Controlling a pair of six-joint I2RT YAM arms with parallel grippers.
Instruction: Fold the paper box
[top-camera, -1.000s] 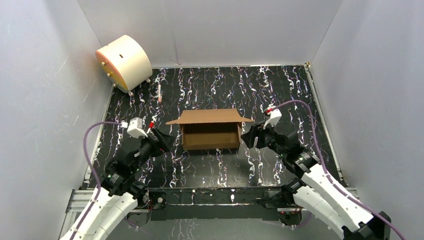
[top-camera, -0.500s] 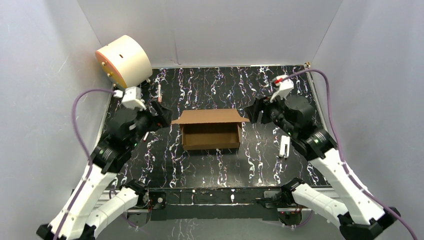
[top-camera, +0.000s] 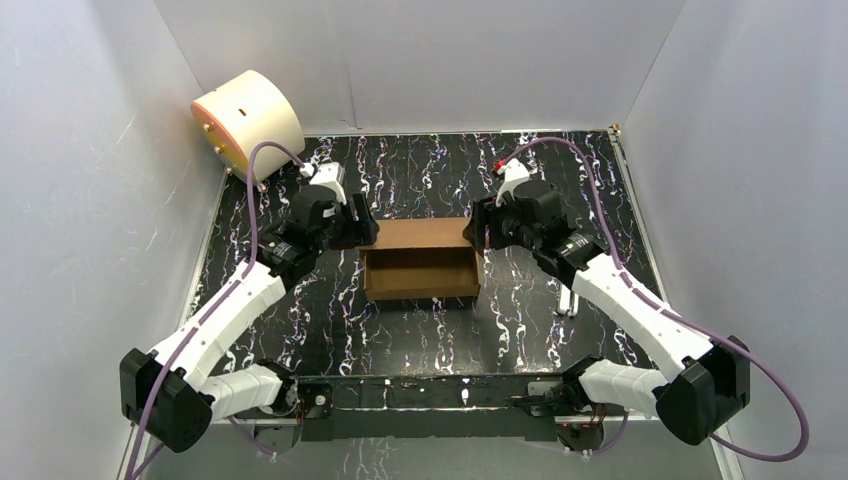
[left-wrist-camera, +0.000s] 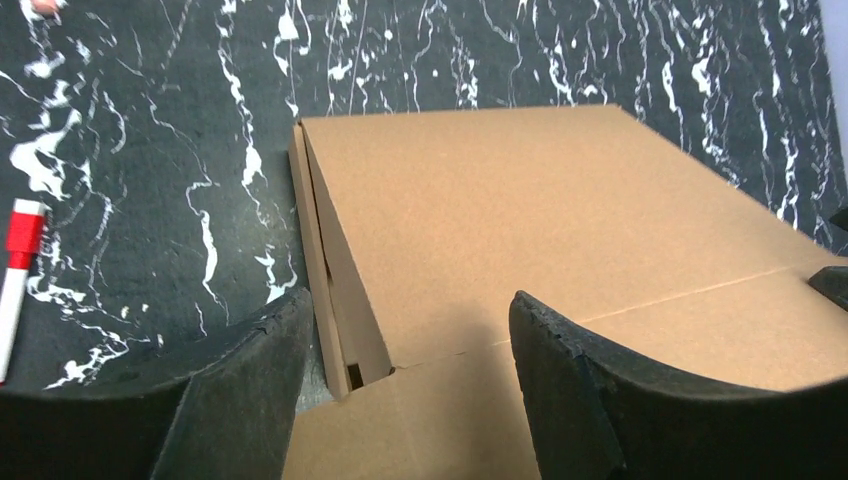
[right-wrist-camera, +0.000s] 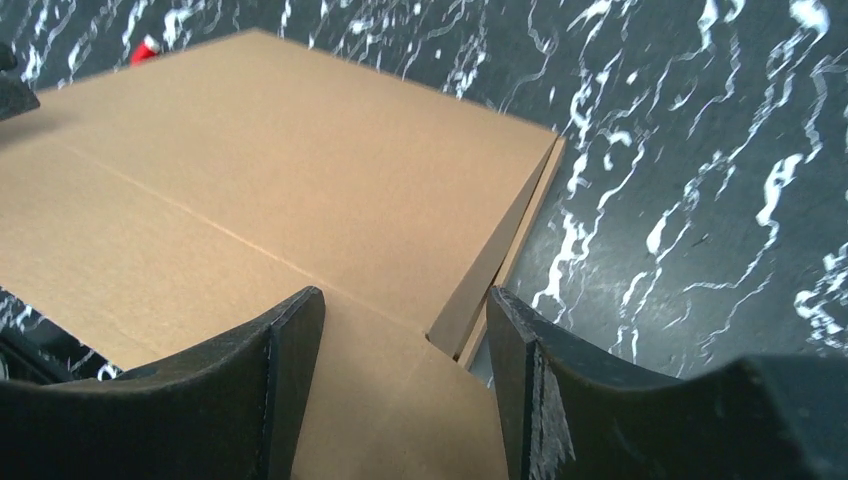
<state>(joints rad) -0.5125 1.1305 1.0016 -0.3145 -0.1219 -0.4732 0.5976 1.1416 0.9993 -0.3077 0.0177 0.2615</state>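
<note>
At frame centre, on the black streaked surface (top-camera: 400, 170): brown box (top-camera: 420, 238), open, lid flap up. Over its upper-left corner, left gripper (top-camera: 362, 228), jaws part open. Over its upper-right corner, right gripper (top-camera: 476, 232), closing. Upper left: cream drum (top-camera: 248, 122).

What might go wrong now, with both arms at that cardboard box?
1. The left end effector and right end effector stand over the rear corners of the box; uneven pushing might crease it crooked.
2. The box lies loose on the table, so a push may slide it instead of folding it.
</note>
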